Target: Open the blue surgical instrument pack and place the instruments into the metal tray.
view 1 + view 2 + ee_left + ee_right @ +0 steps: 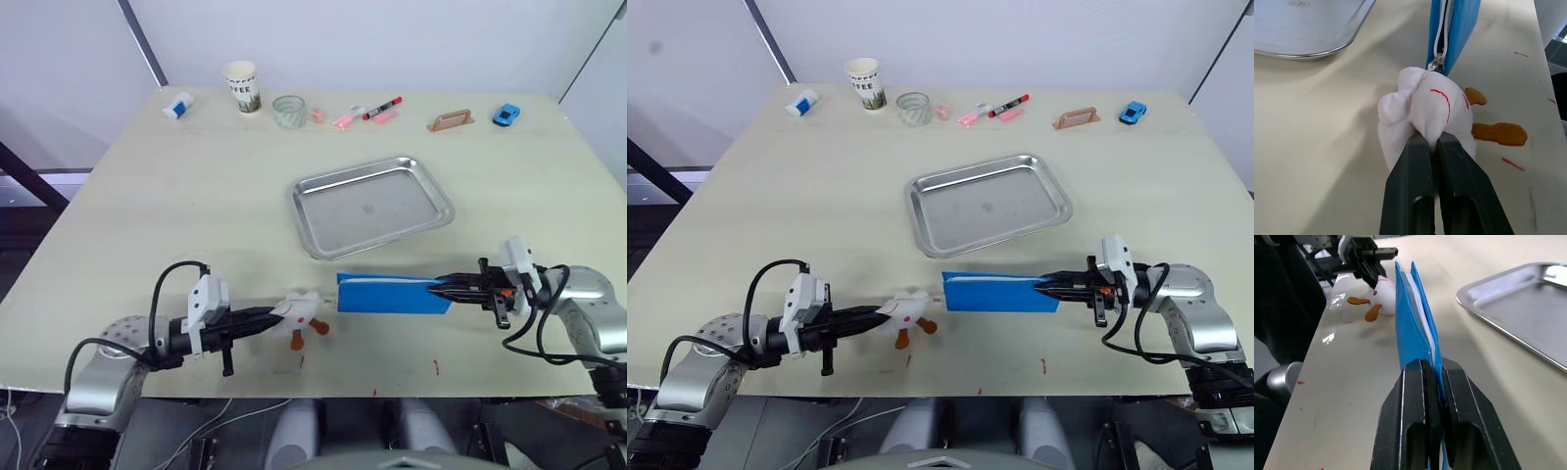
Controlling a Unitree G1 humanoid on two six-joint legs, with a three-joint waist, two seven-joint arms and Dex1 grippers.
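Pale wooden bench [196,196], carrying the following. Blue surgical instrument pack [392,294]: stands on edge near the front of the bench, unzipped, its white zipper running along the upper edge; just in front of the metal tray [372,206], apart from it. Right gripper [438,286]: fingers [1415,426] pressed together on the pack's right end, pinching the blue edge beside the zipper. Left gripper [272,315]: fingers [1420,186] pinched shut on a white plush toy [299,315] with orange feet, which lies just left of the pack; in the left wrist view the toy meets the zipper pull at the pack's left end. Metal tray: shiny, rectangular with rounded corners, set at a slight angle at the middle of the bench, nothing lying in it. Instruments: none to be seen outside the unzipped pack. Along the far edge, left to right: a small white and blue object [177,105], a paper cup [241,86], a clear glass [288,111], red and pink markers [367,113], a tan handle-shaped block [451,120], a small blue toy car [506,114].
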